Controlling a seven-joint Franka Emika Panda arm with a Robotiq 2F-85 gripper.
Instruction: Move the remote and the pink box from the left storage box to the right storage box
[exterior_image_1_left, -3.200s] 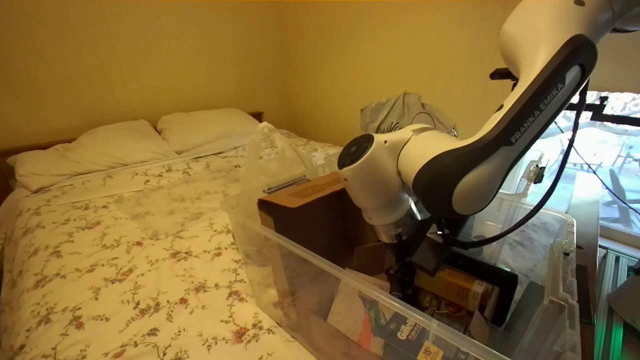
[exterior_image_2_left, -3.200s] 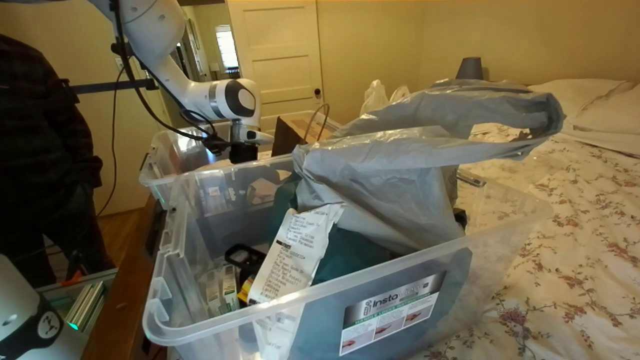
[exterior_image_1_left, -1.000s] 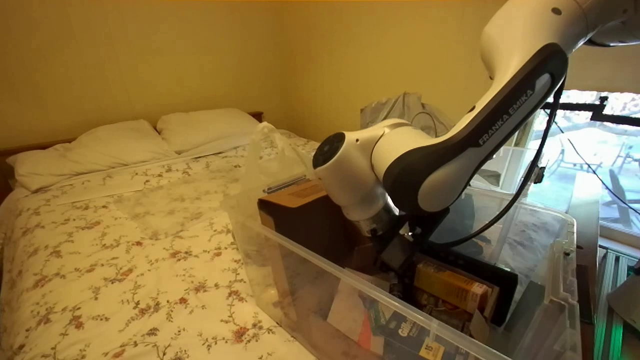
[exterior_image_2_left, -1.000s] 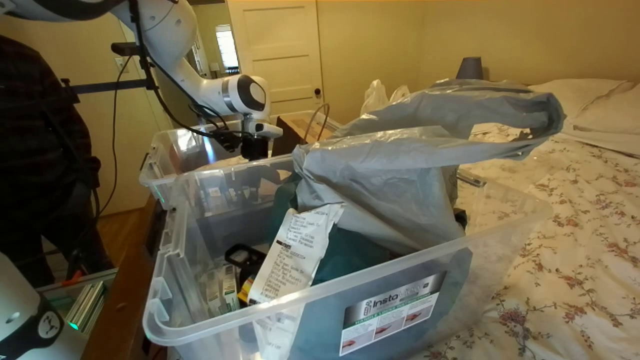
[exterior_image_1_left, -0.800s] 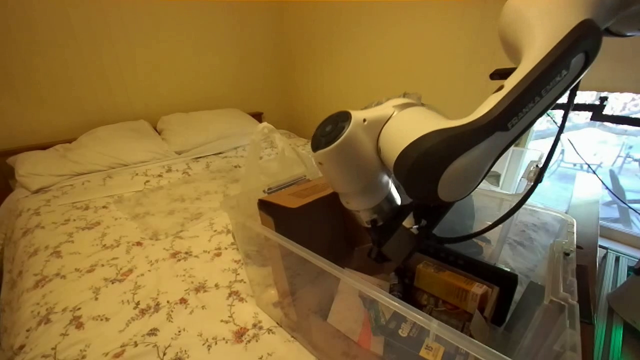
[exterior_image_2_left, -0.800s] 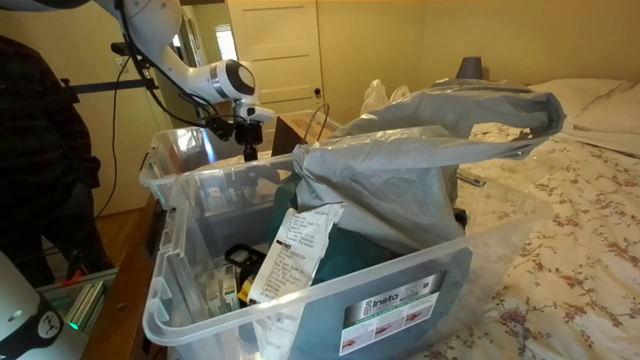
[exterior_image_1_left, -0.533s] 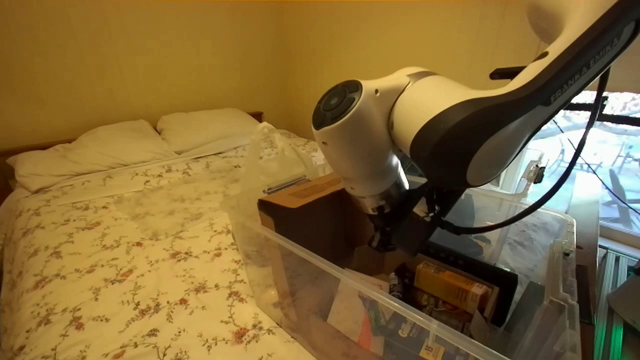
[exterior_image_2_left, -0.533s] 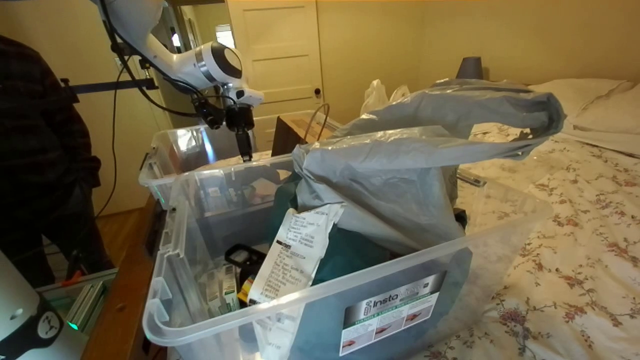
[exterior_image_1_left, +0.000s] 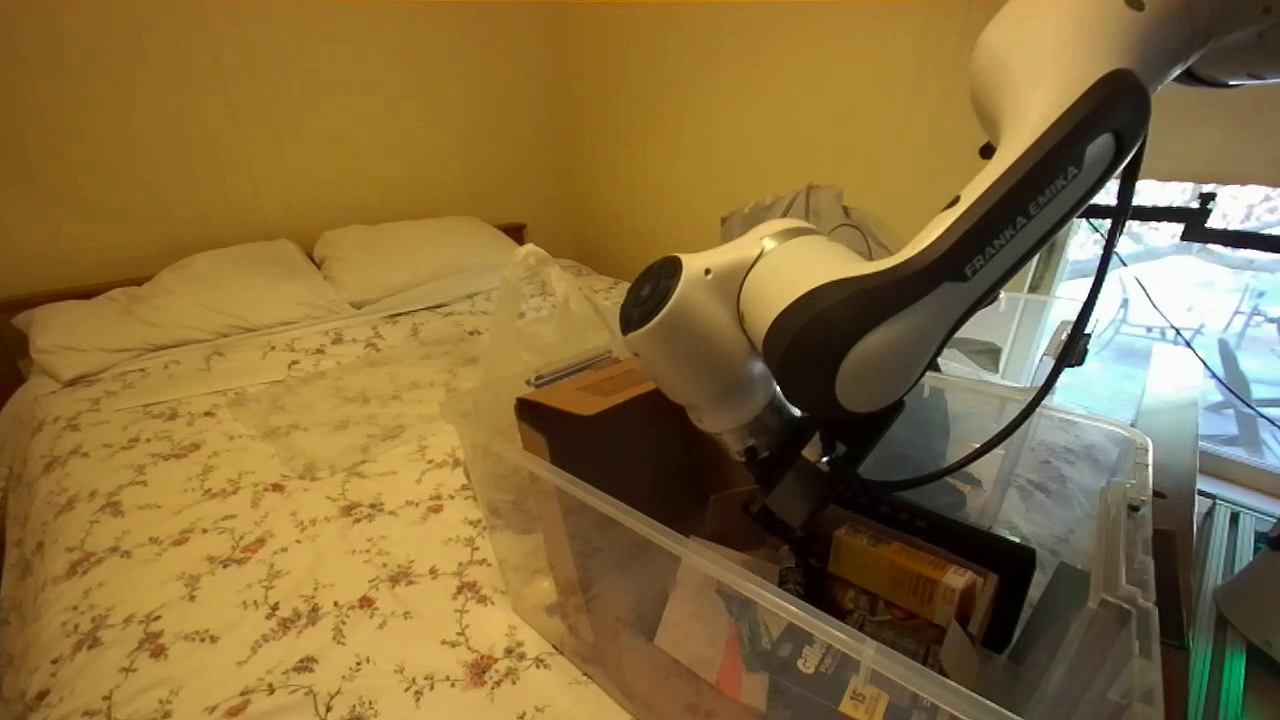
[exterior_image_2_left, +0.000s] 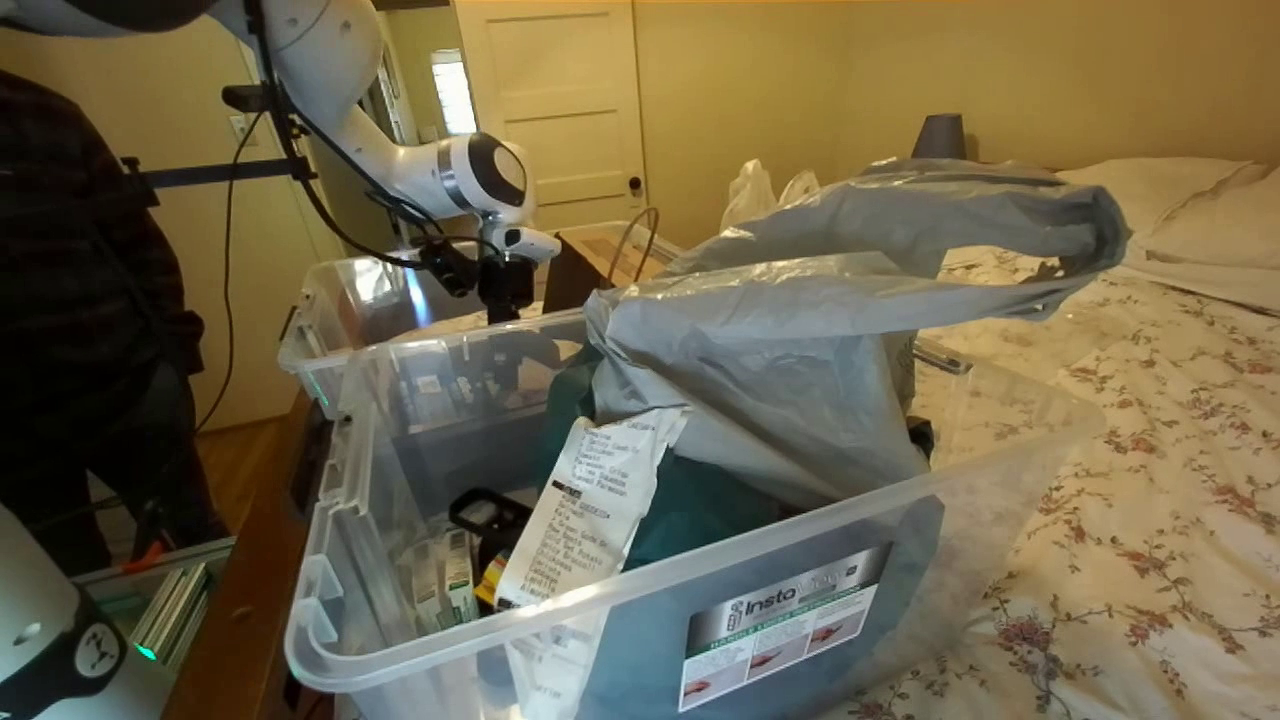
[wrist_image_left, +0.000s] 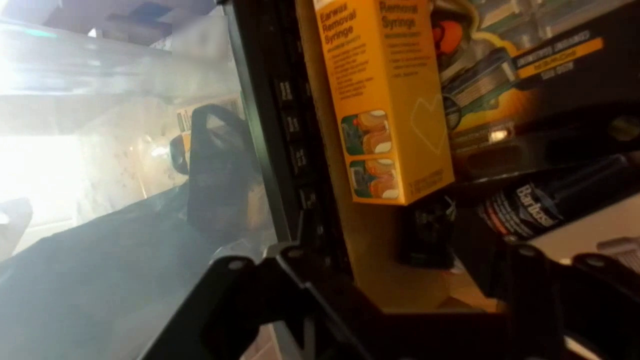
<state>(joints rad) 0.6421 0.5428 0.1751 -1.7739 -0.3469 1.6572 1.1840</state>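
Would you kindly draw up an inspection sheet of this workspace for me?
Surface: wooden ledge and floral bedspread; support under the left storage box and right storage box cannot be made out.
Job's things: both storage boxes hold items; remote and pink box not surely identified.
Clutter: yellow syringe box, Barbasol can and Gillette pack in the left storage box; grey bag, top sticking out, and receipt in the right.
Hand: open, above the left storage box's contents; nothing seen in its grasp.
Cables: black cable loops beside the arm.
Surroundings: person partly in frame; door in the background.
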